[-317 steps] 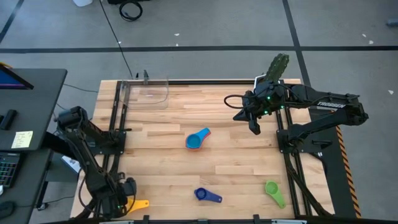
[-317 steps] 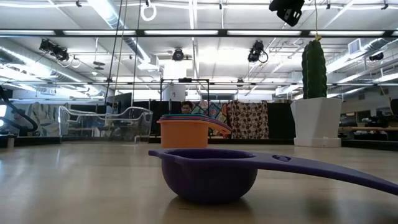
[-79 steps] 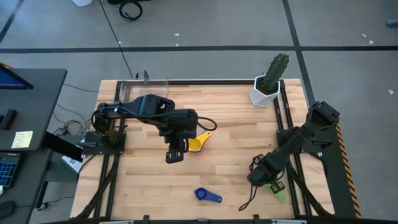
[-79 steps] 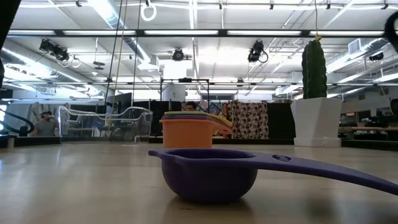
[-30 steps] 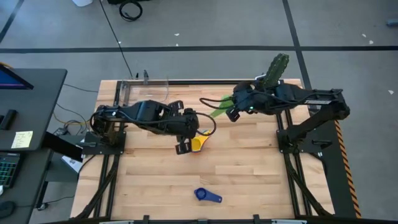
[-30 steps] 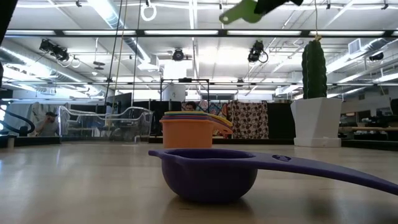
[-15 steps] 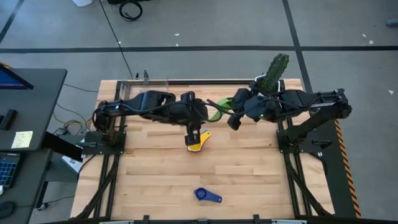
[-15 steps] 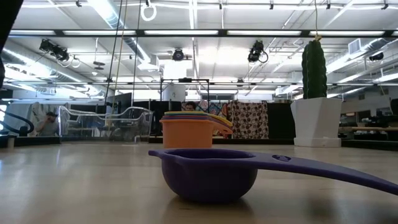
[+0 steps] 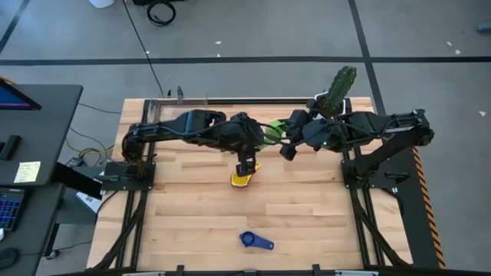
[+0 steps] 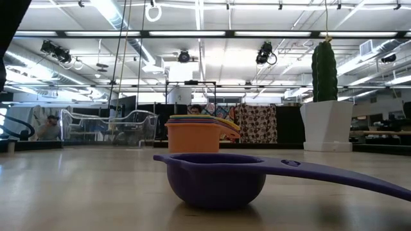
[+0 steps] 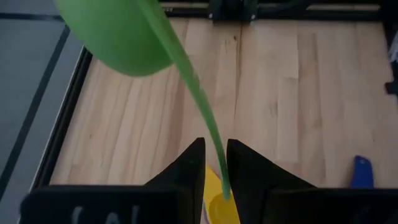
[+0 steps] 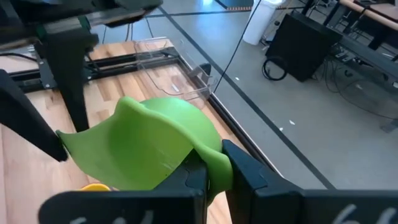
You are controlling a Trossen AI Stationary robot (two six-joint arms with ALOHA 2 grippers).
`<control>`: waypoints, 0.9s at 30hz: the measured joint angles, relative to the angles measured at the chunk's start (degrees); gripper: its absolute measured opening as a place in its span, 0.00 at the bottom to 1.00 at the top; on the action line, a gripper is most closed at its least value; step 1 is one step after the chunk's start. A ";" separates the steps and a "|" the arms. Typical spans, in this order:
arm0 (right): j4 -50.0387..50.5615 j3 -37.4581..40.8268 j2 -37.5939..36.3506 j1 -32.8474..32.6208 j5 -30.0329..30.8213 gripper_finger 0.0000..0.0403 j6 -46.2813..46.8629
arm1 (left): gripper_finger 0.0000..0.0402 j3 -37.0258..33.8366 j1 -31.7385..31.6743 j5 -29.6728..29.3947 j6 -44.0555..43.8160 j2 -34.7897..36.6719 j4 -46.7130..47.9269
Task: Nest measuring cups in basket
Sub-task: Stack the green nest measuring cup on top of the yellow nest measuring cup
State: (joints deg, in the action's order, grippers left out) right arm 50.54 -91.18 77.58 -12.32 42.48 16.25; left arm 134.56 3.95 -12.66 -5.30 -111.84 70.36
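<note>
We are in the middle of a handover above the surface (image 9: 307,207): the green cup (image 9: 270,132) hangs in the air between both arms. The right tool (image 12: 211,171) is clamped on the bowl's rim, and the left tool (image 11: 214,171) is closing on the thin handle. To do this well, we think the right tool should let go only when the left grip is firm, because the handle is narrow and the cup could swing or slip. Then the left arm can carry it to the stack of nested cups (image 10: 196,131), which stands near the middle of the surface. We count one green cup, one stack, one dark blue cup (image 9: 255,241) lying alone near the front edge, and one clear basket (image 12: 169,73) at the far left corner.
</note>
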 joint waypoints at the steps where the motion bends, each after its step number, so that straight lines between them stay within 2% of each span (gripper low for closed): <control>1: -0.04 0.00 0.00 0.02 0.04 0.09 0.02 | 0.18 0.01 -0.03 0.01 0.03 -0.39 -0.10; 5: -0.97 0.02 0.02 0.00 -0.01 0.09 -0.35 | 0.15 0.00 -0.31 0.26 3.03 -1.73 -0.06; 9: -0.95 0.09 0.08 0.00 -0.39 0.09 -1.29 | 0.04 0.03 -0.31 0.25 5.85 -2.30 0.43; 19: -1.71 0.09 0.11 0.03 -3.97 0.09 -2.79 | 0.03 0.09 -0.29 0.54 6.43 -2.25 1.10; 27: -2.09 -0.01 -0.04 -0.02 -10.21 0.29 -3.63 | 0.03 0.02 -0.67 0.34 6.43 -1.83 4.75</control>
State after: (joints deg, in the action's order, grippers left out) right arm 48.46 -91.19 77.54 -12.34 32.27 12.62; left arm 134.58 3.27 -12.32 1.13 -113.68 75.11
